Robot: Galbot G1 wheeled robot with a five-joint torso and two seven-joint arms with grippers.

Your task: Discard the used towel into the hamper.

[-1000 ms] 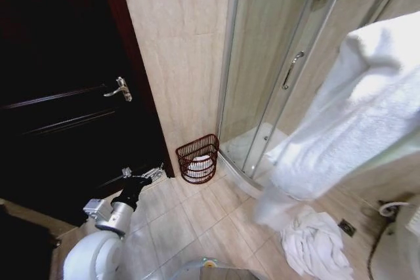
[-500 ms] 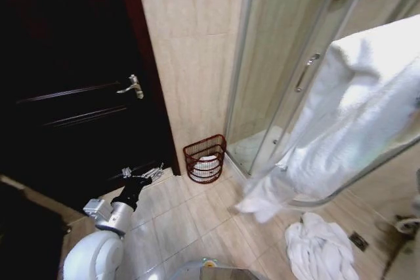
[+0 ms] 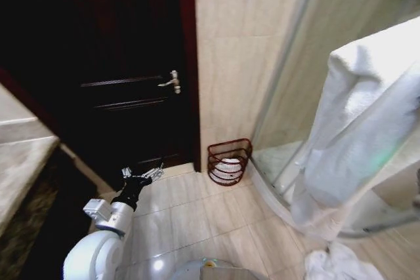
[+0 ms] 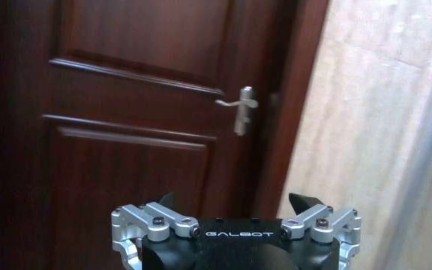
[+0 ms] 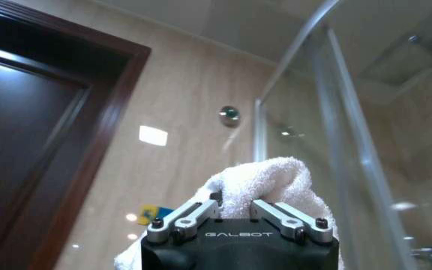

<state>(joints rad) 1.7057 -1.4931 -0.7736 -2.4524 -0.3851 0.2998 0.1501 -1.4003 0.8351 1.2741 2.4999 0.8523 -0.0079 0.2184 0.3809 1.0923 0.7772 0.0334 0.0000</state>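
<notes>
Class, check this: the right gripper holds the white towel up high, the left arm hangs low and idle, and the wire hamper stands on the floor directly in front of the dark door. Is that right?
Not quite. The hamper stands against the beige tiled wall, between the dark door and the shower glass, as the head view shows. The rest holds: the right gripper holds the white towel high, and the left gripper hangs low and idle.

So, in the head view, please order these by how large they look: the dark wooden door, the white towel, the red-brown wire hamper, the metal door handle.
1. Dark wooden door.
2. White terry towel, hanging from the right gripper; it is close to the camera, so its size looks exaggerated.
3. Red-brown wire hamper.
4. Metal door handle.
</notes>
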